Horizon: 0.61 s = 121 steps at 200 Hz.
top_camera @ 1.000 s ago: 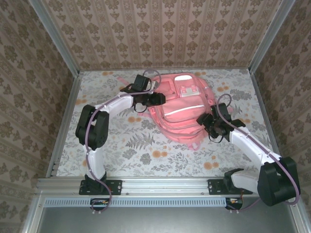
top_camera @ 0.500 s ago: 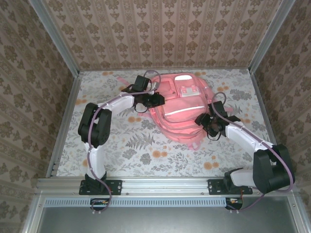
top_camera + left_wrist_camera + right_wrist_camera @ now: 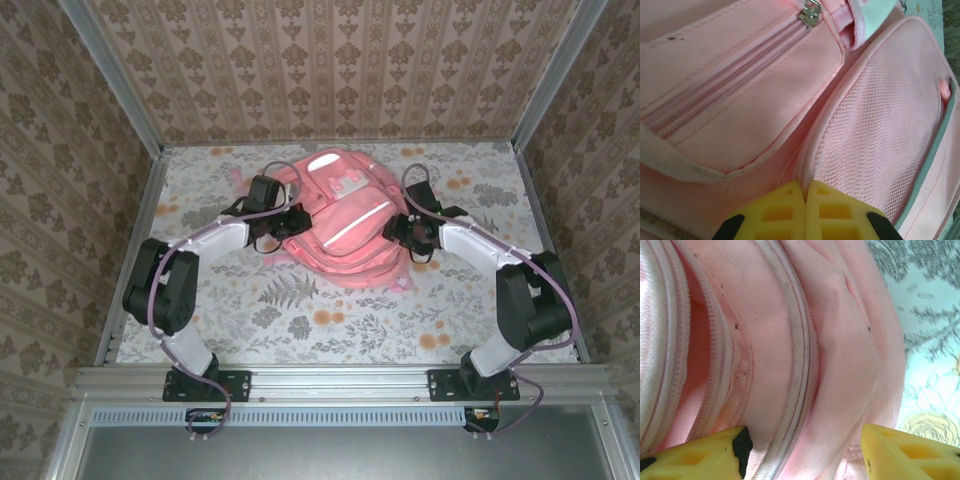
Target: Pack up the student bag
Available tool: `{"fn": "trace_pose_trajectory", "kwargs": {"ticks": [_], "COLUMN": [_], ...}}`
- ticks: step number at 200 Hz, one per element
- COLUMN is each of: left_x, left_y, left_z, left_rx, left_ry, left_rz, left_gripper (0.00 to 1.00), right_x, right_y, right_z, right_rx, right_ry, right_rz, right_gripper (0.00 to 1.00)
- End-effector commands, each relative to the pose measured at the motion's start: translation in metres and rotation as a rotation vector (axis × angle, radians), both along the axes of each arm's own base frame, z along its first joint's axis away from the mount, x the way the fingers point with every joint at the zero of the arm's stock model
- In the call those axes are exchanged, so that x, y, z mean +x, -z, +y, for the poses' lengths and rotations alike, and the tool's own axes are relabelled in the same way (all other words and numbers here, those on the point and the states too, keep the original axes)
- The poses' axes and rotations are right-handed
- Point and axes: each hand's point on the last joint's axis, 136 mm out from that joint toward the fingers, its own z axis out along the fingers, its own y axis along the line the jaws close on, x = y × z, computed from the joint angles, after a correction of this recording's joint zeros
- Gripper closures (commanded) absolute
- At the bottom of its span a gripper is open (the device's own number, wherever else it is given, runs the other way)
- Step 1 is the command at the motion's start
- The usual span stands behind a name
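Pink soft cloth makes up the bag (image 3: 345, 235), which lies flat on the far middle of the floral counter (image 3: 300, 310), between both arms. It looks light and floppy, apt to sag and slide rather than lift as one piece, so the firm piped seams, the straps or the zip pull (image 3: 811, 12) seem better holds than the loose panels. The right end effector (image 3: 802, 440) has its fingers apart, straddling the bag's side edge. The left end effector (image 3: 806, 189) has its fingers pressed together at the crease beside the mesh pocket (image 3: 880, 125); whether cloth is nipped there I cannot tell.
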Motion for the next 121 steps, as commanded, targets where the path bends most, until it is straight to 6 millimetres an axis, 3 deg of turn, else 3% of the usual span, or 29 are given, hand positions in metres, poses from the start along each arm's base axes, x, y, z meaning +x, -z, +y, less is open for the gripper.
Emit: {"fn": "trace_pose_trajectory", "kwargs": {"ticks": [1, 25, 61, 96, 121], "left_x": [-0.022, -0.023, -0.02, -0.02, -0.02], "left_y": [-0.017, -0.027, -0.051, -0.064, -0.063], "left_z": [-0.016, -0.014, -0.016, -0.022, -0.024], "left_rx": [-0.115, -0.137, -0.169, -0.187, -0.187], "left_ry": [0.034, 0.011, 0.01, 0.016, 0.017], "left_rz": [0.018, 0.005, -0.04, -0.062, -0.056], "left_gripper": [1.0, 1.0, 1.0, 1.0, 1.0], "right_x": [0.005, -0.011, -0.044, -0.07, -0.079], "right_y": [-0.029, -0.053, -0.072, -0.077, -0.071], "right_z": [0.007, 0.006, 0.04, 0.098, 0.142], "right_rx": [-0.121, -0.195, -0.242, -0.133, -0.042], "right_ry": [-0.061, -0.053, -0.115, -0.181, -0.184], "right_rz": [-0.073, -0.128, -0.171, -0.211, -0.186], "right_gripper": [0.37, 0.35, 0.35, 0.36, 0.43]}}
